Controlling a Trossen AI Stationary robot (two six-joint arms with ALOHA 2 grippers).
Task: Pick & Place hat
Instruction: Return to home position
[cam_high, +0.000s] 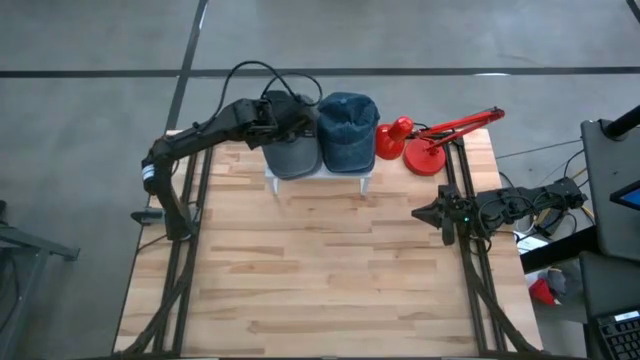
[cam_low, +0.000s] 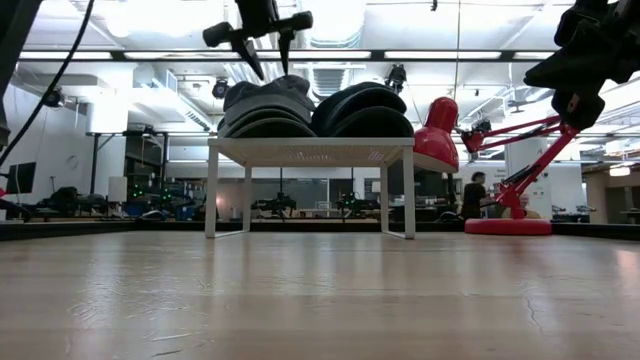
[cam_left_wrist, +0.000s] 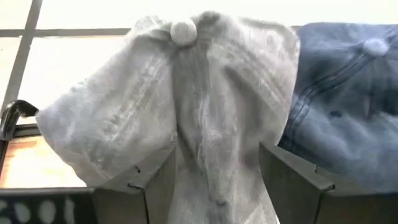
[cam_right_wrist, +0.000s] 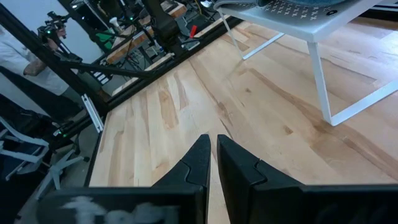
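Wooden table fills foreground, carries white shelf; shelf top mostly hidden under caps. Gray cap stack on shelf's left half, blue cap stack on right half; count per stack unclear. Left gripper just above gray stack, fingers spread, holding nothing. Right gripper well right of shelf, fingers pressed together, empty.

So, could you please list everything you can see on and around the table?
gray caps: one stack, gray, left side of the shelf
blue caps: one stack, blue, right side of the shelf, touching the gray caps
shelf: one, white, back of the table
lamp: one, red, right of the shelf
table: one, light wood
person: one, dark clothing, room behind
left hand: dark, open, above the gray caps
right hand: dark, shut, table's right edge
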